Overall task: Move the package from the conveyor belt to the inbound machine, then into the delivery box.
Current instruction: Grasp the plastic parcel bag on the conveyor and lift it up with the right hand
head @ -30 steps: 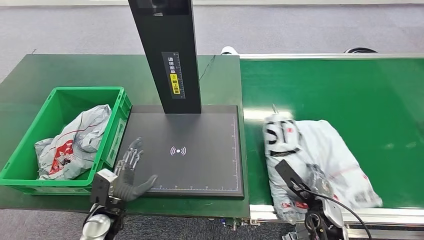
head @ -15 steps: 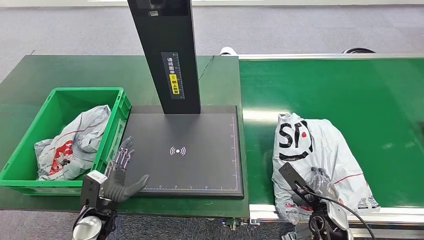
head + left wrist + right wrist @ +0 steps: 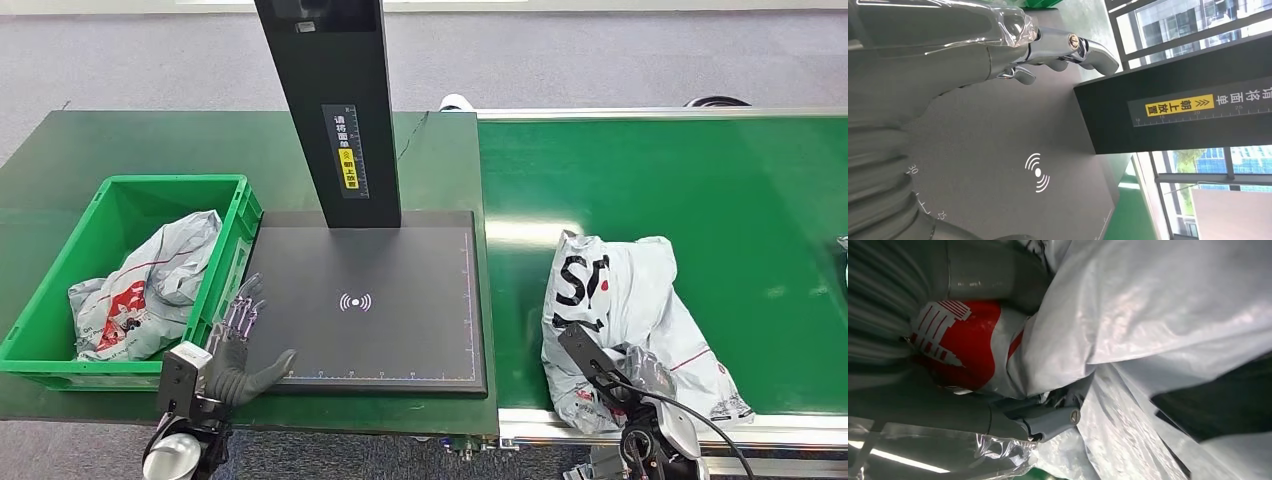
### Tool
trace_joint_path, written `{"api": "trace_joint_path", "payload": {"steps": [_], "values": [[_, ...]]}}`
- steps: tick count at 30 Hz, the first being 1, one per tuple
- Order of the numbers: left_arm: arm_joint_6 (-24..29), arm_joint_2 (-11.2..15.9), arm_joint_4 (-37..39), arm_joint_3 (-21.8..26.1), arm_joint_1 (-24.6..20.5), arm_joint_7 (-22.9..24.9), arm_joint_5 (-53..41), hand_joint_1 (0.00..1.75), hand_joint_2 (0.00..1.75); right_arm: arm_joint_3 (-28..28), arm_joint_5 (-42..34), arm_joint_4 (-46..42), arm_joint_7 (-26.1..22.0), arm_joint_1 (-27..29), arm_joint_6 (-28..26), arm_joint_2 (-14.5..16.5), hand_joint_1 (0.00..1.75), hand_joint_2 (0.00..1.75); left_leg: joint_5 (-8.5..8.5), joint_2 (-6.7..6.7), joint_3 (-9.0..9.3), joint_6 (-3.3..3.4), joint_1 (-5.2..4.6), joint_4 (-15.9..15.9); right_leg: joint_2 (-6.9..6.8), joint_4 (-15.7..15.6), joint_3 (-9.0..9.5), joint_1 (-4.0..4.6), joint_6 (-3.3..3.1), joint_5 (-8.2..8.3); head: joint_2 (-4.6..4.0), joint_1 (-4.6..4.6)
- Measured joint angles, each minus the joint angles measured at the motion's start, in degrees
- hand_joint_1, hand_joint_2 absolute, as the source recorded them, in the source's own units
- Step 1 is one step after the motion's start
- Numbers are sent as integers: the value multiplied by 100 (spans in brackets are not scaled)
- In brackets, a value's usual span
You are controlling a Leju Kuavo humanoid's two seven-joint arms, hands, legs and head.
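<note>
The package, a crumpled white plastic bag with black lettering and red print, lies on the green conveyor belt near its front edge. My right hand grips the bag's near edge. In the right wrist view the white plastic is bunched between the thumb and the fingers. My left hand hovers open, fingers spread, over the front left corner of the inbound machine's black platform. The left wrist view shows the same spread fingers above the platform, holding nothing.
The machine's black column rises at the platform's back edge. The green delivery box stands left of the platform with another grey bag in it. A metal rail runs along the conveyor's front.
The package has swung and settled on the belt in my right hand's grip, its lettered end now further right. My left hand has drawn slightly left and back toward me.
</note>
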Motion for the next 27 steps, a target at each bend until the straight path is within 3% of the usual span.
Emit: {"api": "trace_joint_path", "payload": {"steps": [20,27], "values": [[7,-2,-14,9,31,0,1,0,175,37,-111,0,-102,4,17,14,175,175,0,0,-1,0,0,0,0,0,0,0,0,0,0,1],[11,-15,-117,28,164,-140,59,0,175,107,-466,-22,-589,2,-392,45,175,175,0,0,-5,0,0,-1,0,0,-1,0,0,1,0,2]]}}
